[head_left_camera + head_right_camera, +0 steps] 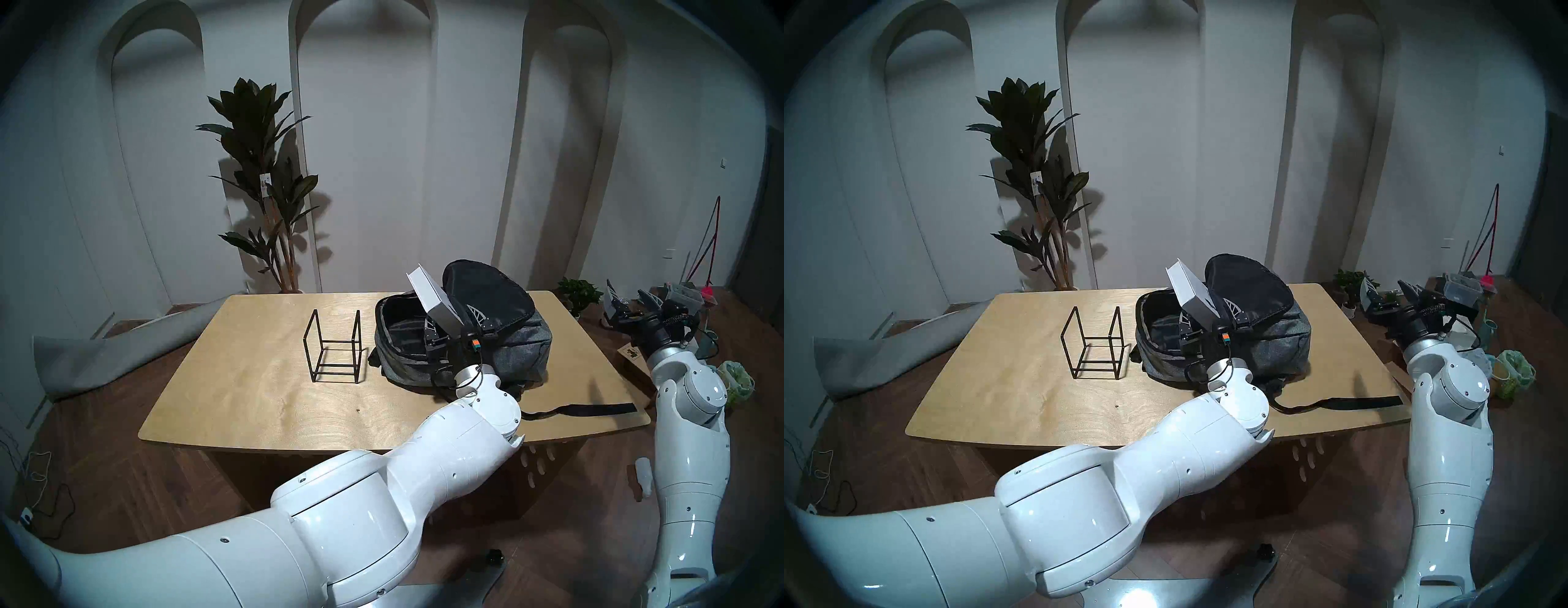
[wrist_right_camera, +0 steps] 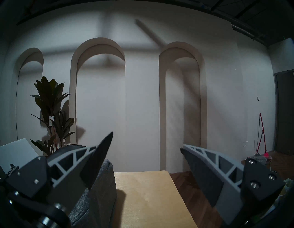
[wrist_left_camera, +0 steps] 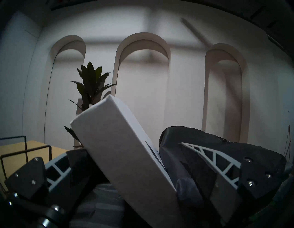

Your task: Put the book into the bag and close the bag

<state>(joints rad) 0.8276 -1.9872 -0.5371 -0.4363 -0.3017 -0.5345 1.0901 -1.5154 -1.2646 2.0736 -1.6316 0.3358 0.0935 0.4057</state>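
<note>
The white book [image 1: 432, 300] stands tilted in the mouth of the grey backpack [image 1: 515, 349], near the tabletop's [image 1: 254, 382] far right corner, long axis leaning up and left, propped against the raised black flap [image 1: 488, 293]. The left gripper [image 1: 456, 325] straddles it, jaws spread wide, gripping nothing. The right gripper [image 1: 630, 303], also wide and empty, waits off the right edge; the left is nearer.

I work in a staged home-like studio: arched wall niches [image 1: 365, 127] behind my wooden table [image 1: 263, 382], potted plant [image 1: 263, 178] beside them.
</note>
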